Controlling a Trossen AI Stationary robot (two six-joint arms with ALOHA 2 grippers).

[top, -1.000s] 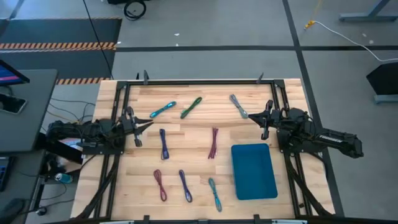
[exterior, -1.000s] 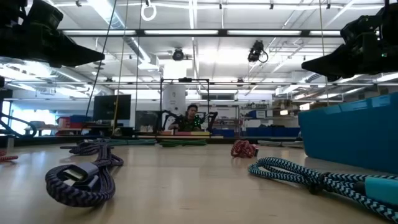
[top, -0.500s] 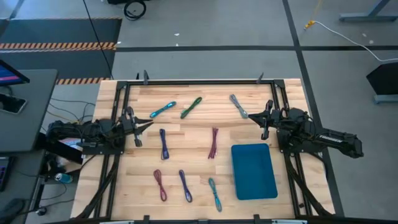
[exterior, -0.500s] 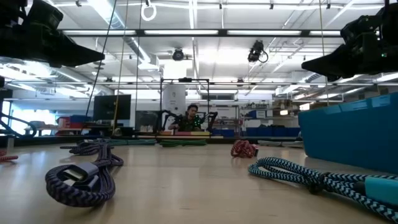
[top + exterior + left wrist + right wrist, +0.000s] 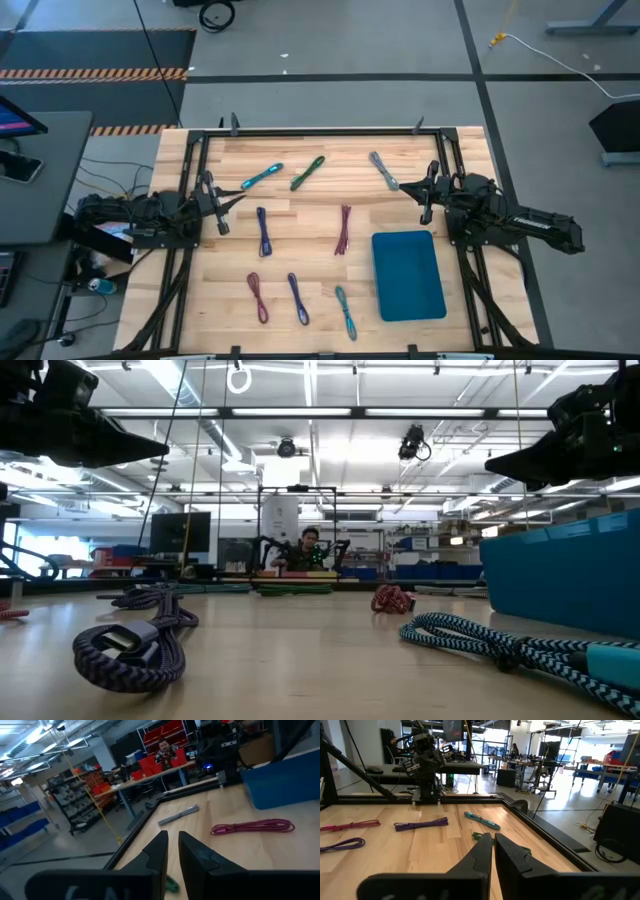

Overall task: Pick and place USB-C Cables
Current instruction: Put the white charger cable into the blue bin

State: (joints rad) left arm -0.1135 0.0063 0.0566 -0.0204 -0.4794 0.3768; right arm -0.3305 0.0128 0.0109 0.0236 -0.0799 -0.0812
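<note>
Workshop hall behind the bench: strip lights, shelving with red and blue bins, and a person [image 5: 308,546] seated far off across the low view. Work surface is a pale wood-plank table [image 5: 310,235] edged by a black metal frame.

Left gripper [image 5: 232,202] sits at the table's 9 o'clock edge, raised off the wood, holding nothing. In its wrist view the two dark tapered fingers [image 5: 158,855] stand nearly together, with a thin slit between them.

Eight USB-C Cables lie loose on the planks, each a thin folded strand:
- teal cable [image 5: 262,177], 11 o'clock, lying slantwise.
- blue cable [image 5: 263,231], just left of centre, running lengthwise.
- maroon cable [image 5: 258,297], 7 o'clock.
- second blue cable [image 5: 298,298], just right of the maroon one; braided weave visible in the low view.
- green cable [image 5: 308,172], near 12 o'clock, slanted, beside the teal one but apart from it.
- purple cable [image 5: 343,229], centre.
- second teal cable [image 5: 345,312], 6 o'clock, braided, plug end nearest the low camera.
- grey cable [image 5: 383,170], 1 o'clock, flat and pale.

Teal rectangular bin [image 5: 408,274], rounded corners, smooth sides, at 4 o'clock; no cable visible inside.

Right gripper [image 5: 409,186] at 3 o'clock, above the wood, its tip well above the grey cable, not touching it. Its fingers [image 5: 479,854] also sit almost closed, gripping nothing.
</note>
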